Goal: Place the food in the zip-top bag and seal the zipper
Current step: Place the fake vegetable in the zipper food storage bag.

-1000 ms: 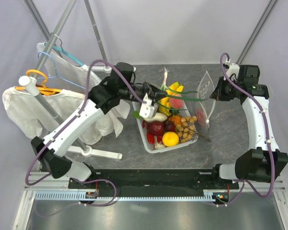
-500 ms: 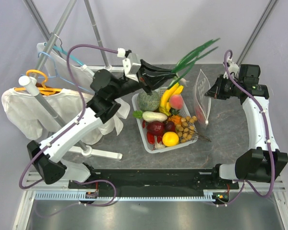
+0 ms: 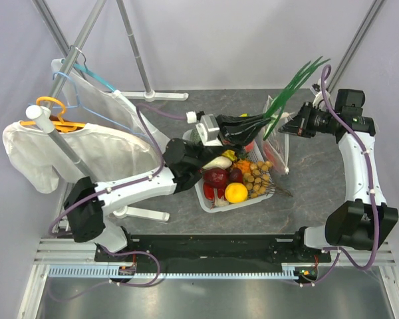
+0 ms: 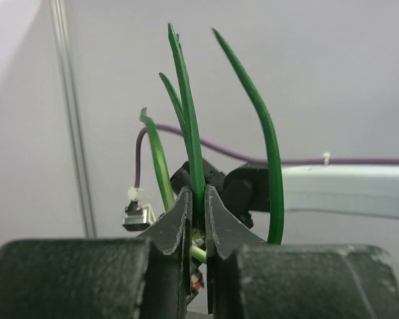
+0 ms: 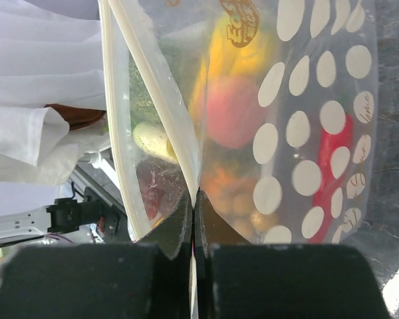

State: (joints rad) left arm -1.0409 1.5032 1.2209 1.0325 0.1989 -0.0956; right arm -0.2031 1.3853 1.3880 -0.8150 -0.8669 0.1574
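Zip-top bag [image 5: 299,133] is hanging off the right tool [image 5: 193,207], which is pinched tight on the mouth edge, zipper [image 5: 153,100] strip running straight up from its tips. A red chili [image 5: 336,166] shows through the dotted side. Meanwhile the left tool [image 4: 196,212] is clamped narrow on a green onion [image 4: 189,113], leaves fanning out past its tips toward the right tool. White basket [image 3: 209,203] of other food sits just below the left tool on the worktop [image 3: 319,193]
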